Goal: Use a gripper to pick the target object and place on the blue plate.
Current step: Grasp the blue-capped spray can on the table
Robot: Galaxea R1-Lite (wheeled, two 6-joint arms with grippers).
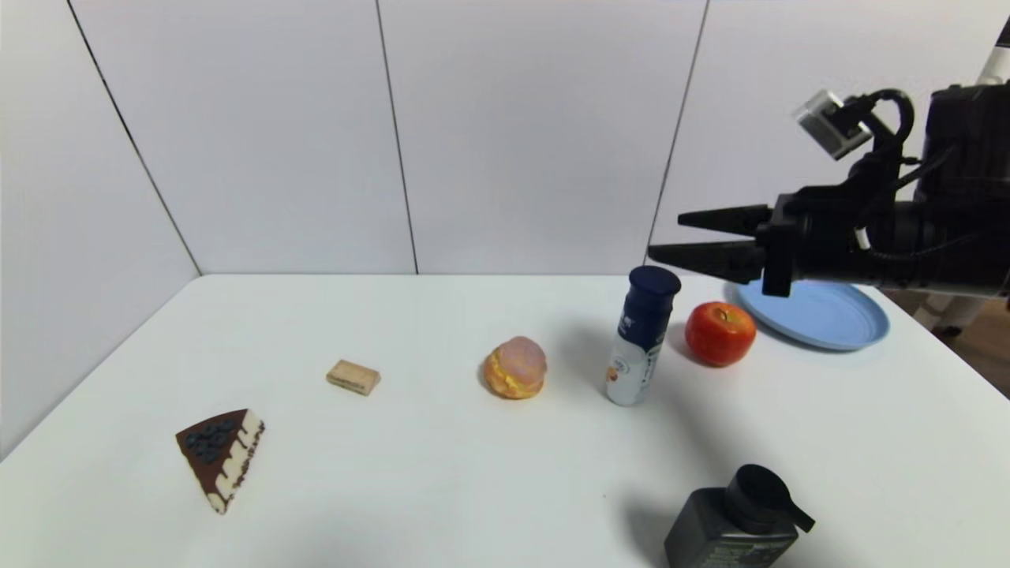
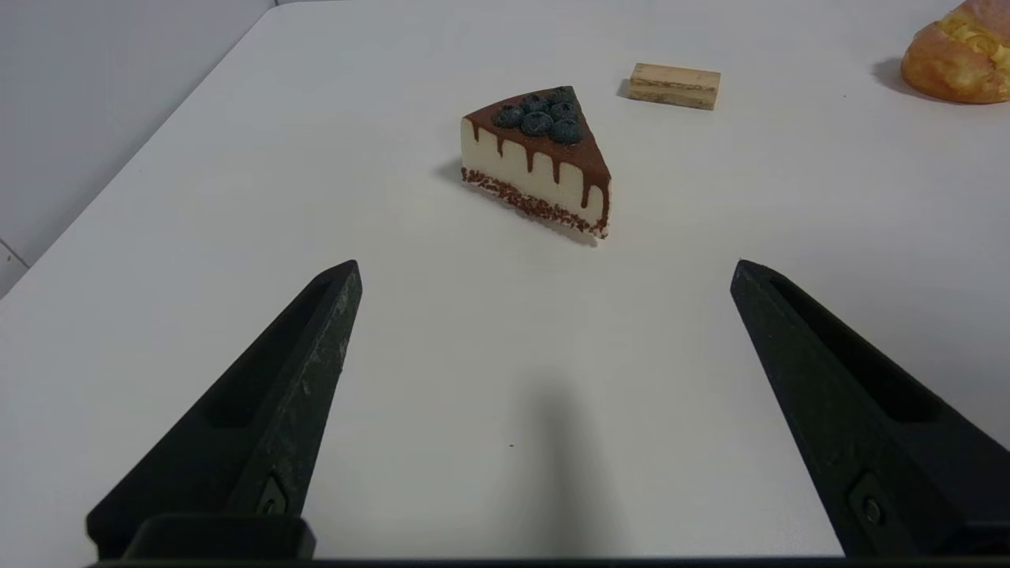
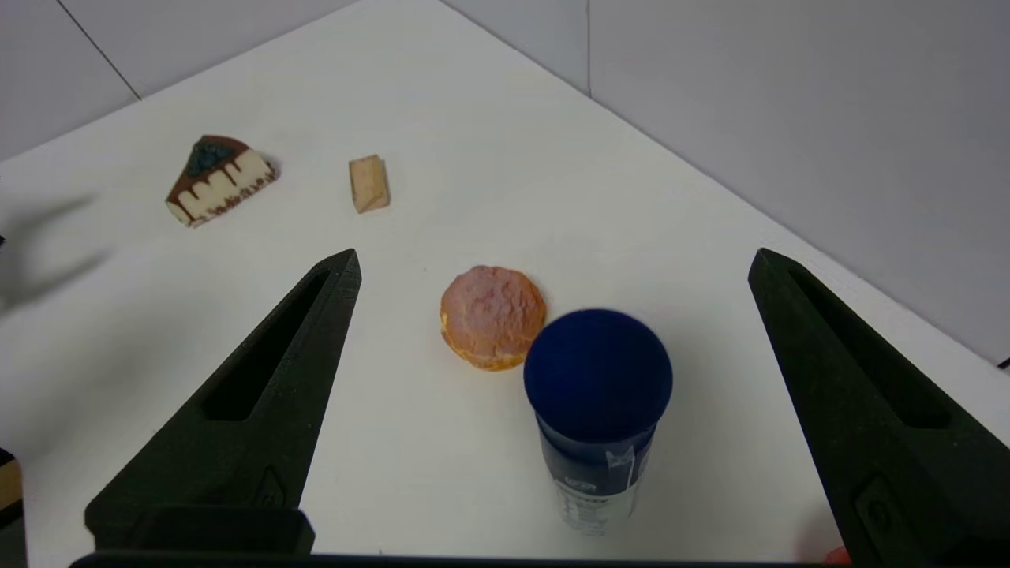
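So the right gripper (image 1: 664, 236) is up over the right-hand part of the desk (image 1: 410, 473), reaching in from the right side, fingers spread wide and nothing between them. It's hanging just above the navy cap of the tall bottle (image 1: 643, 335), and the wrist view looks down on that cap sitting between the two fingers, with the fingers well apart.

The bottle itself is standing upright on the desk, navy on top and white below, right of the middle and a fair way in from the back edge. There's a red apple (image 1: 720, 334) near it, on the side toward the desk's right edge. Past the apple, close to the back right corner, sits the light-blue plate (image 1: 848, 315), partly hidden behind the gripper.

On the bottle's other side is a cream puff (image 1: 516, 368), then a small tan block (image 1: 353, 377) further left, and a slice of cake (image 1: 220, 457) with blueberries on top over toward the left edge. A squat black pump bottle (image 1: 734, 521) stands at the near side of the desk, right of the middle.

The left gripper (image 2: 546, 272) is idle over the left part of the desk, released and spread wide, holding nothing.
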